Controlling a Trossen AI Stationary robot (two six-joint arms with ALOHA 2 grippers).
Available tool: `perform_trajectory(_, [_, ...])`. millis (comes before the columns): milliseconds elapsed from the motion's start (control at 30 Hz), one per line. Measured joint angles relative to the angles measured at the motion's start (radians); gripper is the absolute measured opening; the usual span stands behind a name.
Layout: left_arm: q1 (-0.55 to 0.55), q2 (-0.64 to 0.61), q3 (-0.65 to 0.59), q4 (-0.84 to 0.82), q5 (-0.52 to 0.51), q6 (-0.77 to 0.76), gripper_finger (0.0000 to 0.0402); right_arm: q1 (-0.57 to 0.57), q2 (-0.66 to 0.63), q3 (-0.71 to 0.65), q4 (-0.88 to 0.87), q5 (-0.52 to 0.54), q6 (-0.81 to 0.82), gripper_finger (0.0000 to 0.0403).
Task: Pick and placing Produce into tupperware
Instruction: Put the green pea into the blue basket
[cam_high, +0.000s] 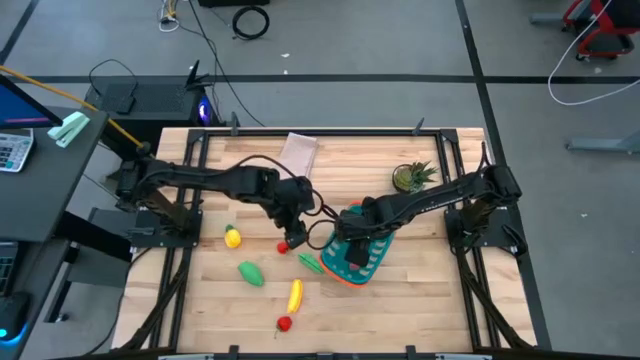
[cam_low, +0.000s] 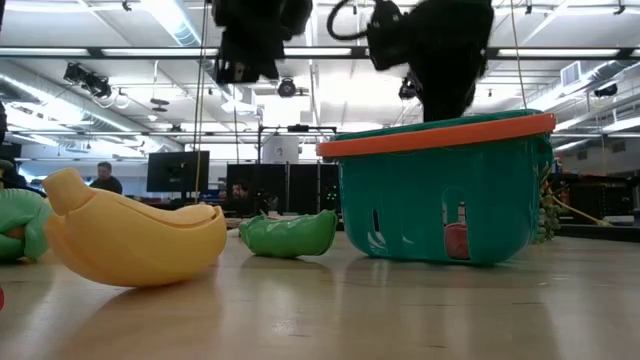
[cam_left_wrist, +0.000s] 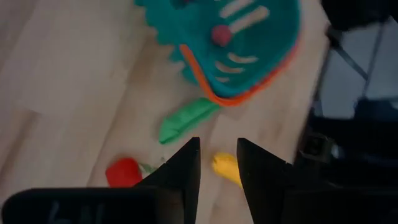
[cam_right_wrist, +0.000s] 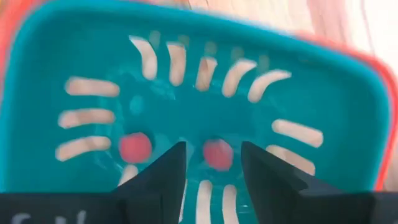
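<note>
The teal tupperware basket (cam_high: 362, 262) with an orange rim (cam_low: 440, 135) stands on the table right of centre. Two red balls (cam_right_wrist: 135, 147) (cam_right_wrist: 217, 154) lie on its floor. My right gripper (cam_right_wrist: 213, 168) hangs open just above the inside of the basket, holding nothing. My left gripper (cam_left_wrist: 217, 165) is open above the table left of the basket, pointing down at a slant. Below it lie a red piece with a green leaf (cam_left_wrist: 122, 172), a green pod (cam_left_wrist: 186, 119) and a yellow banana (cam_left_wrist: 225, 167). A lemon (cam_high: 232, 238) lies farther left.
A second green piece (cam_high: 250, 272) and a red tomato (cam_high: 284, 323) lie toward the near edge. A potted plant (cam_high: 412, 177) and a beige cloth (cam_high: 298, 152) sit at the far side. Black frame rails run along the table's left and right edges.
</note>
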Motion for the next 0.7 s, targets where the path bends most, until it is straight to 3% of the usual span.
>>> perform_trajectory(300, [-0.040,-0.001,-0.055,0.060,-0.052,0.089,0.0112,0.001,-0.038,-0.045,0.023,0.017,0.013,0.0163])
perform_trajectory(467, [-0.098,-0.001,-0.055,0.062,-0.082,0.273,0.0110,0.000,-0.104,-0.044,0.031,0.018,0.008,0.0163])
perform_trajectory(700, [-0.173,-0.001,-0.055,0.065,-0.218,0.505,0.0129,0.001,-0.211,-0.044,0.041,0.060,0.073,0.0163])
